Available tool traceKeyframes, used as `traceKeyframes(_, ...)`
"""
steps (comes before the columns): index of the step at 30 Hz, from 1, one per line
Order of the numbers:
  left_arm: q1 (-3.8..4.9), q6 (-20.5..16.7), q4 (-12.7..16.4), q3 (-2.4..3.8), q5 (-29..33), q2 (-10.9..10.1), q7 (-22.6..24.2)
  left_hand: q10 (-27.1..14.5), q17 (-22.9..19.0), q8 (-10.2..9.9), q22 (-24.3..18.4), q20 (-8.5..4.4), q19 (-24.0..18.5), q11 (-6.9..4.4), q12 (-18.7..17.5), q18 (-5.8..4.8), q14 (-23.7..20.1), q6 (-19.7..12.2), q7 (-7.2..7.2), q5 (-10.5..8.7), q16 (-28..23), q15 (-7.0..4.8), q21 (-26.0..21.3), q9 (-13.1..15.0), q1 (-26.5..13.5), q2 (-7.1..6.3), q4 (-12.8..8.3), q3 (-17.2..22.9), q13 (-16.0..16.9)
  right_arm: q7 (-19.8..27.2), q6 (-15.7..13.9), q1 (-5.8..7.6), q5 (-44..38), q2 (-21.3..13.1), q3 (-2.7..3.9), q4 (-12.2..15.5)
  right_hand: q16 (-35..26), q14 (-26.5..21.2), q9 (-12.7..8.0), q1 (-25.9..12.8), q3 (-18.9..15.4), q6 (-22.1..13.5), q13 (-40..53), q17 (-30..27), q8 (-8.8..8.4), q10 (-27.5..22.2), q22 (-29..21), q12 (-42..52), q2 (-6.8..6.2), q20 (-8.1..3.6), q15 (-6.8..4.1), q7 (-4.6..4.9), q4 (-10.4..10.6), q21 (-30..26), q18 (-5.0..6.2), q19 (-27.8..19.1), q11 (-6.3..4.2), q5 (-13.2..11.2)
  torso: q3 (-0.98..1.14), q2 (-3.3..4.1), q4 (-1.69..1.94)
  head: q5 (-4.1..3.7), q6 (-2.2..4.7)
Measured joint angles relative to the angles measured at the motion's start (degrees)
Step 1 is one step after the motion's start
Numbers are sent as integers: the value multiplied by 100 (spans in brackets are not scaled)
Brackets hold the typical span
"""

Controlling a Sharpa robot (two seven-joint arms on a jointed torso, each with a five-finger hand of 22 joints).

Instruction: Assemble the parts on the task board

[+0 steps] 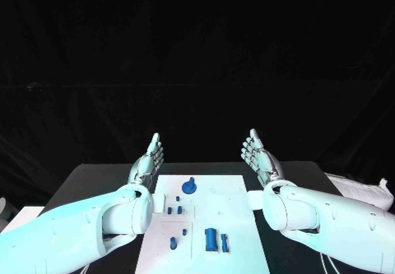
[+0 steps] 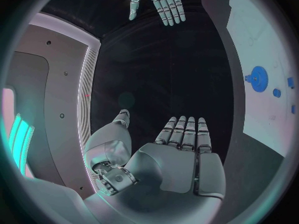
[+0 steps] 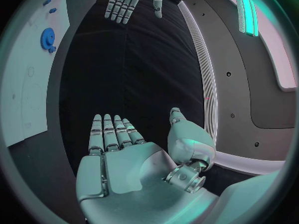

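The white task board (image 1: pixel 216 214) lies in the middle of the black table. A blue gear (image 1: pixel 190 186) stands near its far end, also seen as the gear (image 2: pixel 258 76) and the gear (image 3: pixel 49 37). Small blue pegs (image 1: pixel 173 210) sit mid-board, and a larger blue block (image 1: pixel 212 238) with a thin blue piece (image 1: pixel 225 242) lies near the front. My left hand (image 1: pixel 148 161) is raised left of the board's far end, fingers straight, holding nothing. My right hand (image 1: pixel 260 157) is raised on the other side, likewise flat and empty. Each wrist view shows its own flat palm: left hand (image 2: pixel 177 159), right hand (image 3: pixel 121 159).
A white crumpled object (image 1: pixel 362 191) lies at the table's right edge. Bare black table (image 1: pixel 87 182) flanks the board on both sides. Both white forearms reach in over the table at the board's left and right sides.
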Motion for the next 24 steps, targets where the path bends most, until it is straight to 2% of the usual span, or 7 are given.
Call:
traceKeyframes(1,0,-21,0,0,-12,0,6,-59,0,0,-54,-7,-47,1,0,-31,-54,-57,-3,0,-3,4,0,0,-71,-1,2,-62,0,7,-15,0,12,0,0,0,0,-64,-2,-74,-17,-50,0,-3,-11,-61,0,0,1,1,-1,-2,17,0,-1,-56,-3,0,1,0,1,0,0)
traceKeyframes(3,0,-60,0,0,-32,0,20,-190,0,0,-157,-23,-151,5,0,-32,-172,-176,-7,0,-43,3,0,0,-228,1,3,-196,0,21,-43,0,33,0,0,1,0,-202,-4,-232,-47,-162,0,-8,-21,-194,0,0,0,-5,-2,-7,1,0,-89,-184,-2,0,1,0,1,0,0)
traceKeyframes(17,0,-164,2,0,-89,-1,53,-754,1,0,-351,-46,-577,-3,0,-33,-671,-671,-21,1,-71,1,-22,2,-883,1,2,-444,1,61,-121,-1,91,0,0,2,0,-816,-5,-921,-94,-644,1,-23,-22,-764,2,0,-2,-13,-1,-15,15,-23,-88,-742,-13,0,1,-1,2,-1,0)
traceKeyframes(19,-1,-169,3,0,-92,-1,56,-1193,1,1,-368,-47,-1051,-4,0,-31,-1159,-1174,-17,1,-71,0,-22,2,-1232,3,1,-490,1,63,-124,-1,94,0,0,2,0,-1050,-5,-1209,-110,-827,-1,-23,-22,-982,2,0,-2,-13,-1,-21,-1,-23,-88,-955,-3,0,1,-1,2,-1,0)
traceKeyframes(20,-1,-172,3,0,-93,-1,56,-1377,1,1,-371,-47,-1112,-5,0,-31,-1273,-1290,-19,1,-71,-1,-22,2,-1481,7,1,-490,1,64,-126,-1,95,0,0,3,0,-1285,-4,-1319,-110,-1120,-2,-23,-22,-1204,1,0,-1,-12,1,-20,-1,-23,-87,-1173,-2,0,1,-1,2,-1,0)
traceKeyframes(22,-1,-176,3,0,-94,-1,58,-1471,1,1,-373,-47,-1149,-2,0,-32,-1329,-1346,-20,1,-71,1,-22,2,-1748,3,1,-490,2,65,-131,-1,98,0,0,3,0,-1552,-4,-1761,-110,-1278,-3,-22,-22,-1461,0,0,-3,-21,-4,-18,-1,-23,-87,-1431,-9,0,1,-1,2,-1,0)
traceKeyframes(24,-1,-177,3,0,-94,-1,58,-1471,1,1,-373,-47,-1149,-2,0,-32,-1328,-1346,-20,1,-71,1,-22,3,-1758,3,1,-490,2,66,-133,-1,100,0,0,3,0,-1587,-4,-1821,-110,-1293,-3,-22,-22,-1489,-2,0,1,-14,-3,-20,-1,-23,-87,-1458,-5,0,1,-1,2,-1,0)
